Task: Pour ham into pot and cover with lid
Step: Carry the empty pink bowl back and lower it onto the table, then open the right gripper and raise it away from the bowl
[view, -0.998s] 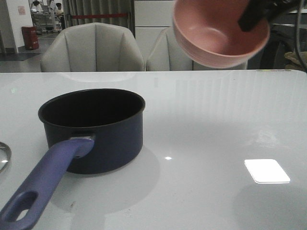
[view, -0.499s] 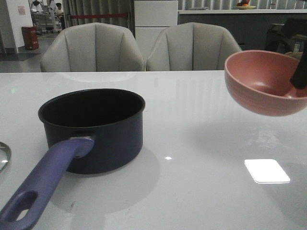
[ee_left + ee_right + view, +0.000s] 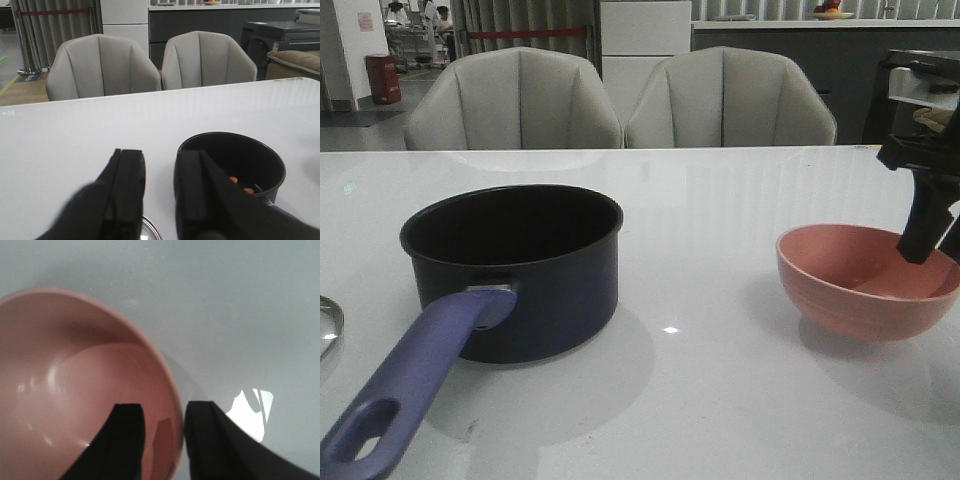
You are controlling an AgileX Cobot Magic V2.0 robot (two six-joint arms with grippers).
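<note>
The ham [image 3: 239, 184] is a few small orange bits lying at the bottom of the pot [image 3: 520, 270]. You can see them only in the left wrist view. The pot is dark blue and round. It stands on the white table [image 3: 720, 400], over on the left side. Its long purple handle [image 3: 415, 385] points toward the camera and has a hole at the end. The pot has no cover on it.

A bit of a shiny round rim [image 3: 328, 325] shows at the left edge of the table, near the handle.

The pink bowl [image 3: 865, 280] is at the right side of the table, well apart from the pot. Nothing is in it. The right claw [image 3: 162, 440] pinches the bowl's rim, one finger inside and one outside.

The left claw [image 3: 160, 195] is nearly closed and holds nothing. It hangs over the table, with the pot just beyond it.
</note>
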